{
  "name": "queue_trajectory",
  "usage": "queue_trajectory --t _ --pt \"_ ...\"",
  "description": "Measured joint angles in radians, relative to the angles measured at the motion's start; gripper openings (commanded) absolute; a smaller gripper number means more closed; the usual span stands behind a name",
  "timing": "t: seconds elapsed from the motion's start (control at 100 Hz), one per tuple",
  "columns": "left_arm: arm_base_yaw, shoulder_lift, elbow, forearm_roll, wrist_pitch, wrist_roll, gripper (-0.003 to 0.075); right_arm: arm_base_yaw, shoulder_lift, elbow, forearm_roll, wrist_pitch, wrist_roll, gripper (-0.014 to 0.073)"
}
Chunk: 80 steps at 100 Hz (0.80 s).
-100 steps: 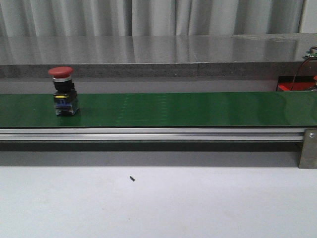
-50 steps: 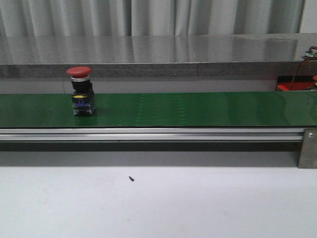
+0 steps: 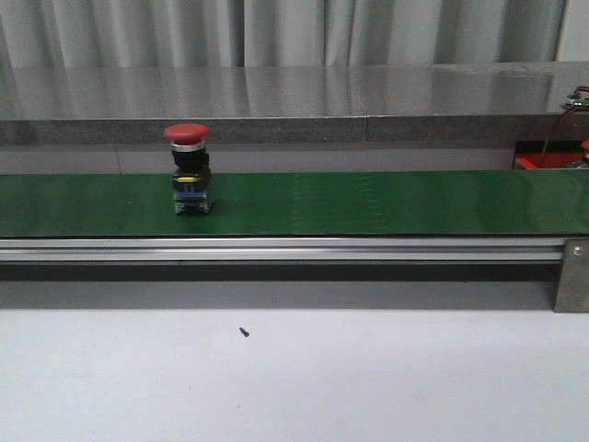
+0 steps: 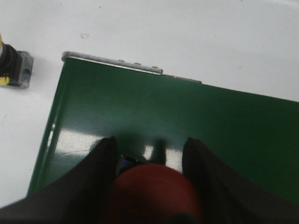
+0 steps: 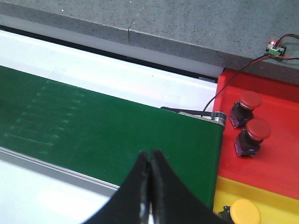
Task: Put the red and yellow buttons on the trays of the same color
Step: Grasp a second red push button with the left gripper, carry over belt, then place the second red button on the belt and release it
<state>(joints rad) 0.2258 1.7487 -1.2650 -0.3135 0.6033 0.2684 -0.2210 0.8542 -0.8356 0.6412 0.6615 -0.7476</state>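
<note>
- In the front view, a red button (image 3: 190,169) with a mushroom cap is standing upright on the green belt (image 3: 386,203), toward the belt's left part; its dark body is showing a yellow band and a bluish base.
- In the left wrist view, a red cap (image 4: 152,191) is filling the gap between the 2 dark fingers (image 4: 96,179) of the left pincer (image 4: 149,151); it is blurred and cut off by the frame edge, so I cannot tell whether the fingers are touching it or only standing wide on either side.
- Beyond the belt's end in that view, another button body (image 4: 14,70) with a yellow band is lying on the white desk (image 4: 187,32), half cropped.
- The right pincer (image 5: 150,161) is hanging over the belt with its 2 black fingertips pressed together, gripping nothing.
- Beside the belt's end, the red tray (image 5: 275,126) is carrying 2 red buttons (image 5: 252,135) on dark bases; the yellow tray (image 5: 280,200) below it is carrying 1 yellow button (image 5: 245,211), partly cut off.
- The belt is looking smooth and faintly glossy, with pale stitched marks; a black wire (image 5: 229,79) is running across the red tray to a small board with a lit red light.
</note>
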Motion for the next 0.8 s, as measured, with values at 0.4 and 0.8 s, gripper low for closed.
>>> queue_trajectory --t 0.4,0.8 --pt "0.0 0.014 0.002 -0.011 0.009 0.0 0.0327 0.0 0.0 0.0 0.0 0.0 0.0 -0.0068" --pt "0.0 0.004 0.002 -0.025 0.016 0.003 0.0558 0.0 0.0 0.0 0.0 0.0 0.0 -0.0068"
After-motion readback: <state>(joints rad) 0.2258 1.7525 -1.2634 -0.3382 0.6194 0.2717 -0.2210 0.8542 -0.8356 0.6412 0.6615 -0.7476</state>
